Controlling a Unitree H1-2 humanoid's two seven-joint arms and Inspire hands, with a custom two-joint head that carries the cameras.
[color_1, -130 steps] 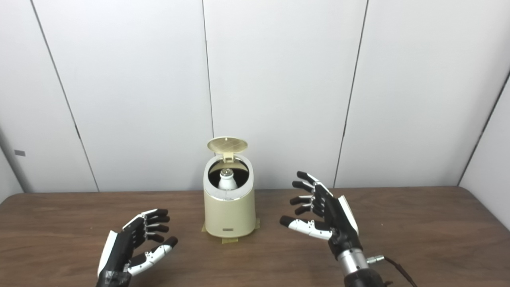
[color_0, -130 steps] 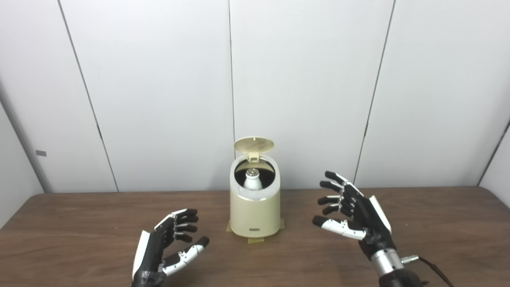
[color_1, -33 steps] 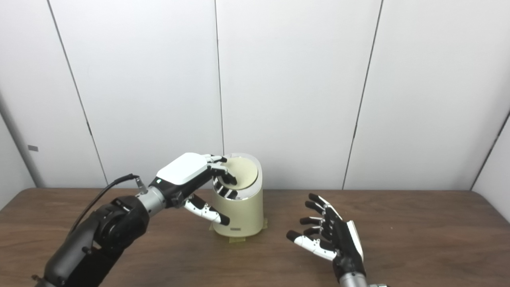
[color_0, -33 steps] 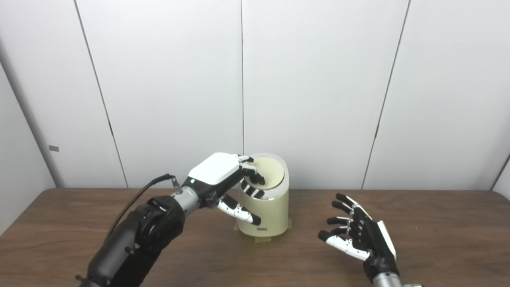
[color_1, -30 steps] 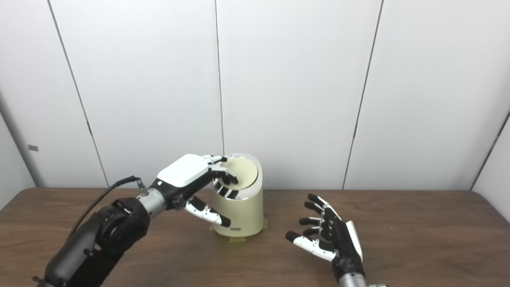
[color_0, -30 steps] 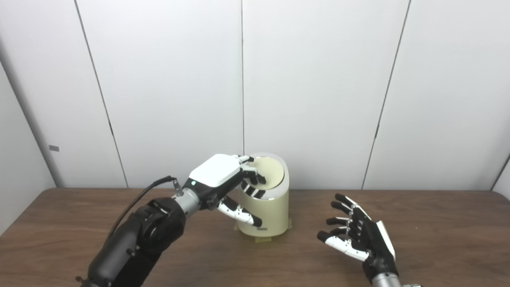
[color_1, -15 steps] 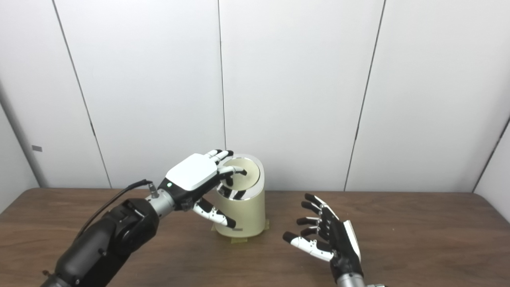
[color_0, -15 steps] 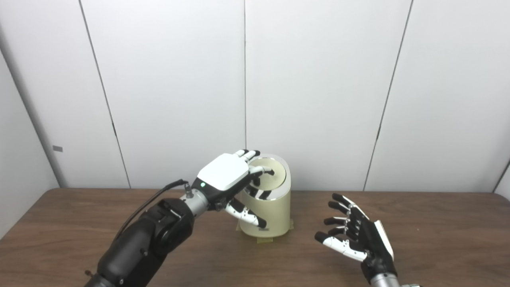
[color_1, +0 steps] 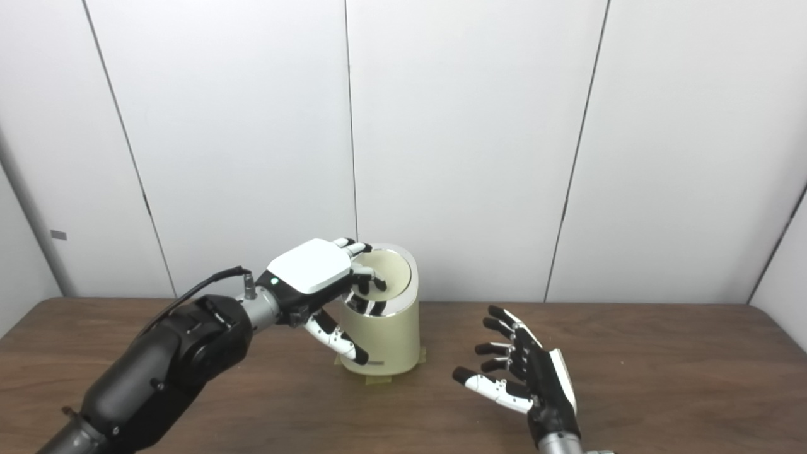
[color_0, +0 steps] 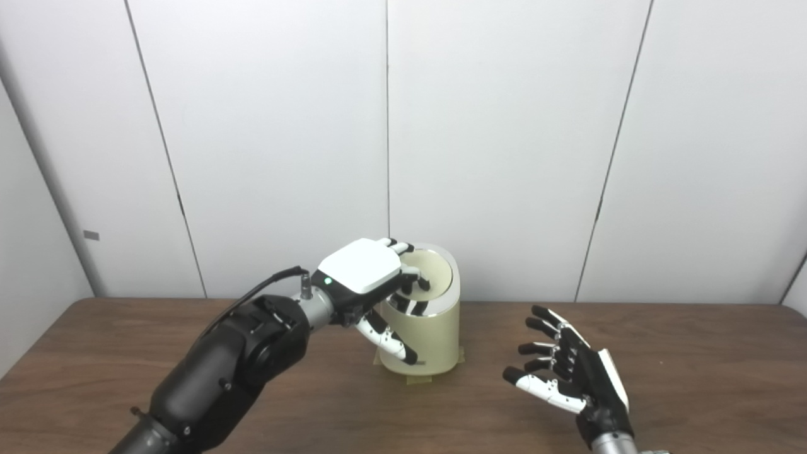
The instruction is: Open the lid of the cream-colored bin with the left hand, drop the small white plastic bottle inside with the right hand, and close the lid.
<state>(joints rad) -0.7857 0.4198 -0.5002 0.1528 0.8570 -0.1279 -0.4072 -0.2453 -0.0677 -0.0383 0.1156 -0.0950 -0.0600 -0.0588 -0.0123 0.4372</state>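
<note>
The cream-colored bin (color_0: 432, 337) stands at the middle back of the table, taped down at its base. Its round lid (color_0: 436, 275) lies down flat in the chrome rim. My left hand (color_0: 369, 277) rests palm down over the lid's left side, fingers curled onto it and thumb down along the bin's front. It holds nothing. My right hand (color_0: 567, 375) hovers open and empty to the right of the bin, above the table. The small white bottle is hidden from both views.
The brown wooden table (color_0: 693, 366) runs the full width of the view. White wall panels (color_0: 504, 139) stand right behind the bin. A black cable (color_0: 252, 299) trails from my left wrist.
The lid stood open with the bottle visible inside and both hands low; now the lid is down under my left hand. In the last half second the hand's fingers curled down. The right hand barely moved.
</note>
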